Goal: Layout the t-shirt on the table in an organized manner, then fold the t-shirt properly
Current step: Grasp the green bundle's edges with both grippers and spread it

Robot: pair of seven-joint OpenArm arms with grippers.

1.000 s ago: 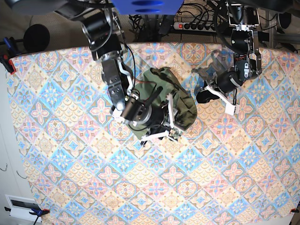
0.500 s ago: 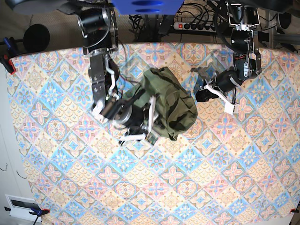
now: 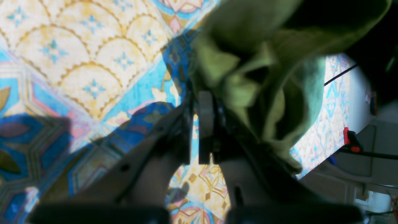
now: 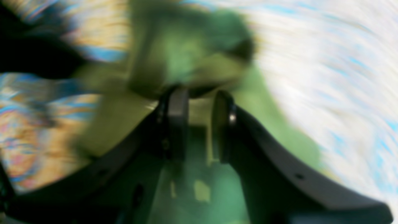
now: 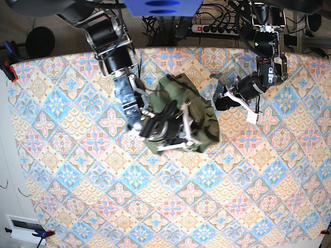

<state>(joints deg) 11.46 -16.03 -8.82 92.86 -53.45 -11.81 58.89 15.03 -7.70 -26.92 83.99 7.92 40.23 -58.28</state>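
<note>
Table (image 5: 62,170); right tool (image 5: 187,132) over t-shirt (image 5: 201,116)

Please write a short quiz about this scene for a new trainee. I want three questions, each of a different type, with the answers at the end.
1. True or false: the t-shirt lies flat and fully spread out on the table.
2. Fill in the missing word: in the left wrist view, the jaws of the left gripper stand almost ____, with only a thin strip of the table showing between them.
3. Choose one: in the base view, which gripper is over the t-shirt?
A. the left gripper
B. the right gripper
C. neither of them

Key: 1 false, it is a crumpled heap; 2 shut; 3 B.
</note>
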